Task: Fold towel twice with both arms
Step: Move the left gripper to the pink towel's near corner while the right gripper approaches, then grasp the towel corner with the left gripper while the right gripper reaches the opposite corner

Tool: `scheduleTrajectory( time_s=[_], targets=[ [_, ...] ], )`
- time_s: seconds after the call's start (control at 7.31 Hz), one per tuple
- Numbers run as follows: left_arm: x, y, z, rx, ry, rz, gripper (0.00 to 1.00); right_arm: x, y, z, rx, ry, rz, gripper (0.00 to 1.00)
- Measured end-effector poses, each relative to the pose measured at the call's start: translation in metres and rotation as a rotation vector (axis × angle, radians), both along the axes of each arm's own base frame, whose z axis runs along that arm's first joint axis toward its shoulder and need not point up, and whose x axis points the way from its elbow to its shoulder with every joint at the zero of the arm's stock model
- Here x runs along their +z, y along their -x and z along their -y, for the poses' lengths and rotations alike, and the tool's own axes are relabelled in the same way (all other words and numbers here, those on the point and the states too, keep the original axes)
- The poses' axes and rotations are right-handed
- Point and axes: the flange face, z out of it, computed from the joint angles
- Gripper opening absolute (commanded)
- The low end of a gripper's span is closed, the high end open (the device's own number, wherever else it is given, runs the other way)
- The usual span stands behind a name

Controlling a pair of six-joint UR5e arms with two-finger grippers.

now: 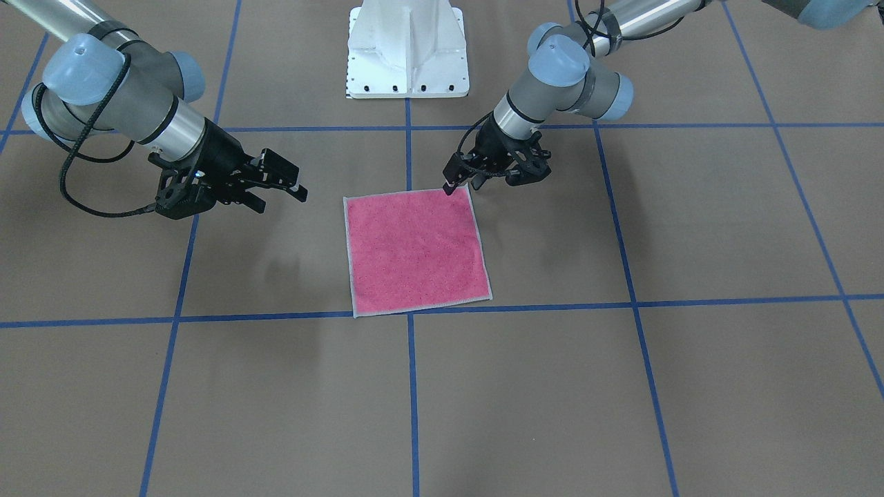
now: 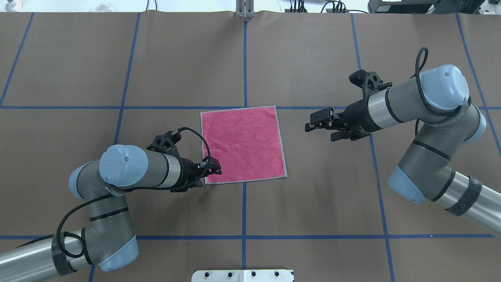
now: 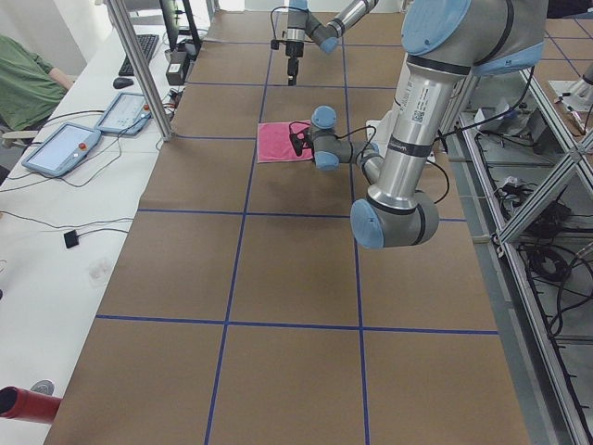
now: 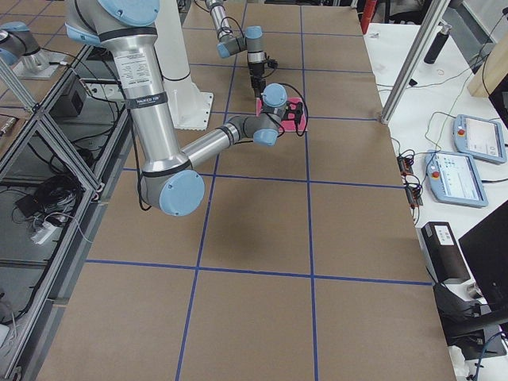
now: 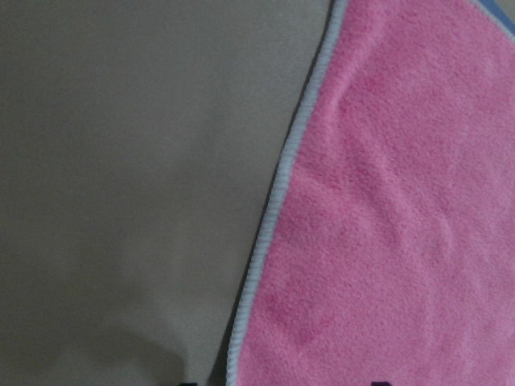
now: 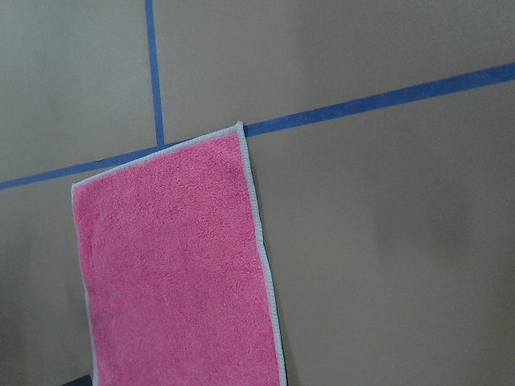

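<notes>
A small square towel (image 2: 242, 145) lies flat and unfolded near the middle of a brown table (image 2: 313, 203), pink face up, with a pale grey hem all round. Its edge farthest from the robot runs along a blue tape line (image 2: 78, 107), and another tape line runs under it from front to back.

The left arm (image 2: 133, 172) reaches low across the table. The left gripper (image 2: 213, 166) sits at the towel's corner nearest the robot, on the robot's left side, right at the hem. In the left wrist view the hem runs up the middle of the picture with two dark fingertips just showing at the bottom edge, one on each side of it. The jaws seem to be apart and straddling the hem, though so little of them shows that this is not certain. I cannot tell whether they touch the cloth.

The right arm (image 2: 426, 102) comes in from the other side. The right gripper (image 2: 319, 127) hangs above bare table – well apart from the towel's right edge – pointing toward it, jaws spread wide and holding nothing.

A white pedestal (image 1: 407, 48) stands at the robot's side of the table.
</notes>
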Motion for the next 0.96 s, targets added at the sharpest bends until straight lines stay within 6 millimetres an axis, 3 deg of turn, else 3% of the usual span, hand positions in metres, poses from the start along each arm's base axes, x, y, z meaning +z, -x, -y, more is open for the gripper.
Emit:
scheduleTrajectory(
  time_s=[0.27,0.68,0.96],
  targets=[
    [0.0008,-0.0037,-0.0038,0.007,0.0,0.002,0.65,-0.0005,-0.0002,-0.0002,0.0,-0.001,0.002,1.0],
    [-0.0007,-0.0076,-0.002,0.006,0.005,0.002,0.33,-0.0008,-0.001,-0.0001,0.0,-0.003,0.004,1.0],
    [-0.0028,-0.0086,-0.0016,0.005,0.008,0.0,0.24,-0.0009,-0.0011,-0.0001,0.0,-0.003,0.004,1.0]
  ],
)
